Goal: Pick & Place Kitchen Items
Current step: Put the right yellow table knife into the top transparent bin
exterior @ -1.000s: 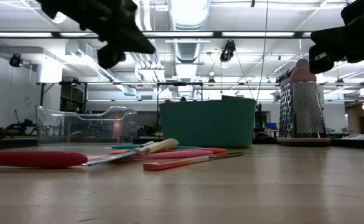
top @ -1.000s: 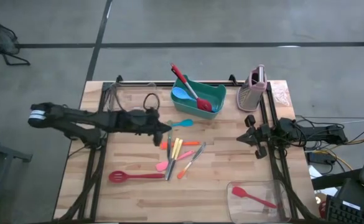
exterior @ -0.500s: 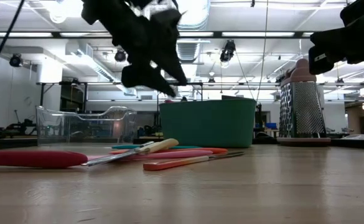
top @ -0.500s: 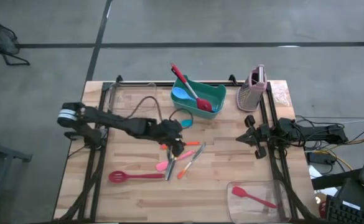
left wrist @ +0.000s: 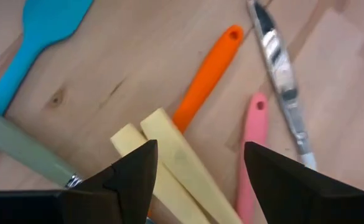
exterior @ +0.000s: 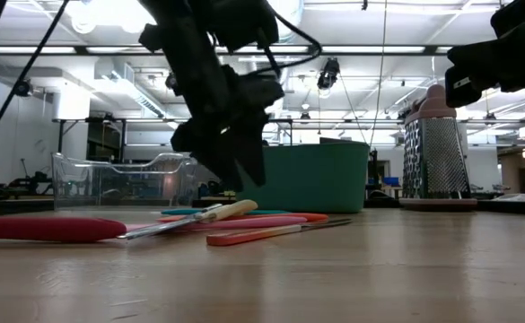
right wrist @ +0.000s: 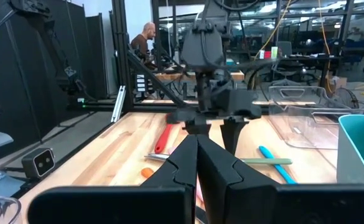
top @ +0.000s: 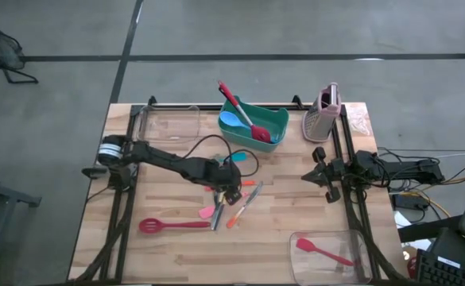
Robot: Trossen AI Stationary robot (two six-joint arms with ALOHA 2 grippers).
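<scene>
Utensils lying flat in a loose pile under the left gripper (top: 230,193)

Two yellow handles (left wrist: 169,163) directly below its spread fingers; orange handle (left wrist: 208,76), pink handle (left wrist: 250,155) and metal knife (left wrist: 282,81) just beyond; teal spatula (left wrist: 32,43) off to one side.

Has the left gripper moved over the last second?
Yes. The left gripper has dropped over the utensils.

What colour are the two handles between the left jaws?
Pale yellow handles; the left wrist view shows them best.
</scene>
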